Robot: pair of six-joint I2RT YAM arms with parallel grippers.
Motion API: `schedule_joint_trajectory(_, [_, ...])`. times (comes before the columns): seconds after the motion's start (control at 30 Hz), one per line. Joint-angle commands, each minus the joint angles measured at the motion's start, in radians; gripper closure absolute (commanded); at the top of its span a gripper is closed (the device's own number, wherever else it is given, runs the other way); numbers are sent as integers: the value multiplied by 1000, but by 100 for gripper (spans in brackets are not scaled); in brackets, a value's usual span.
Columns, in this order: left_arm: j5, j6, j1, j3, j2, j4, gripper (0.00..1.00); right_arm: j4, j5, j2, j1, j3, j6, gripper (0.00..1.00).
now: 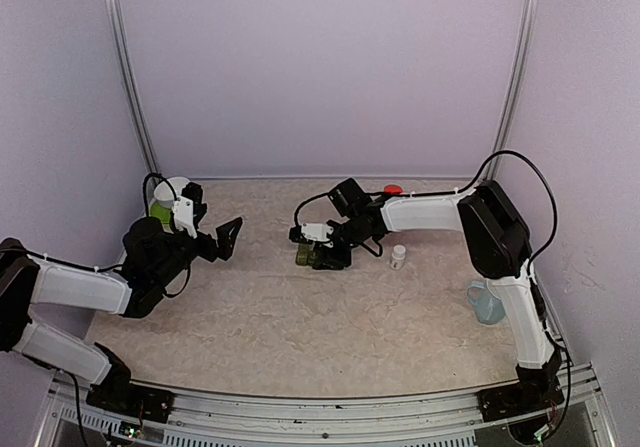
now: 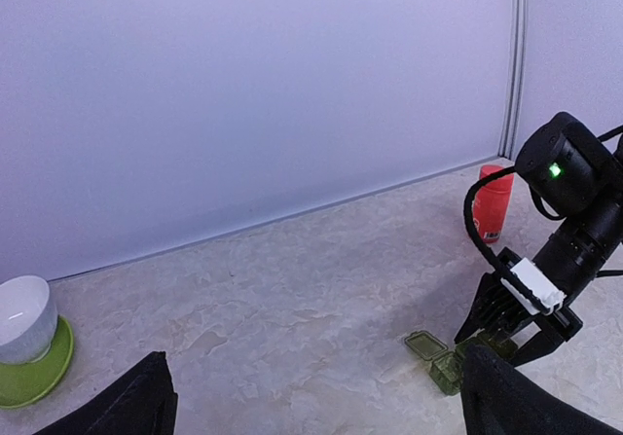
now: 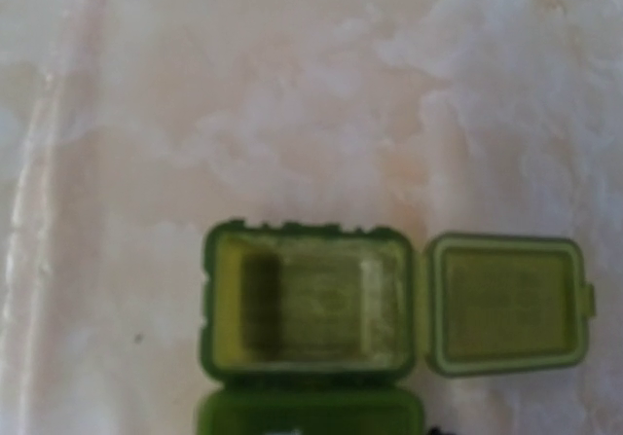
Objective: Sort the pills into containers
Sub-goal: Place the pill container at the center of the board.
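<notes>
My right gripper (image 1: 325,255) hangs over the small dark green plastic strip of lidded compartments (image 3: 307,304), one lid flipped open toward three o'clock. I cannot tell its grip. My left gripper (image 2: 313,377) gapes wide.

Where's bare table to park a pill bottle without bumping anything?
Bare: the wide near stretch of table in front of the containers, and the gap between them and the left gripper. Crowded: around the right gripper, white bottle and red bottle.
</notes>
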Motion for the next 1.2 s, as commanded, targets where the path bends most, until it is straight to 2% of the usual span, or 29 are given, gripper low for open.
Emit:
schedule_joint_trajectory(0.0, [-7,-5,7,-8,-17,33,1,-19,9,18,-4,9,2,47])
schedule_joint_trajectory(0.2, [-6,-4,8,-9,-15,35,1,17,76,-5,-6,-45,16,35])
schedule_joint_trajectory(0.33, [-4,-6,7,-9,-14,39,1,40,137,-22,-11,-77,33,30])
schedule_joint_trajectory(0.77, [3,-6,7,-9,-12,40,1,109,261,-49,-47,-150,73,26])
schedule_joint_trajectory(1.0, [3,-5,8,-9,-11,40,1,144,309,-25,-66,-146,112,22])
schedule_joint_trajectory(1.17, [5,-6,7,-9,-6,42,1,142,347,25,-78,-85,138,19])
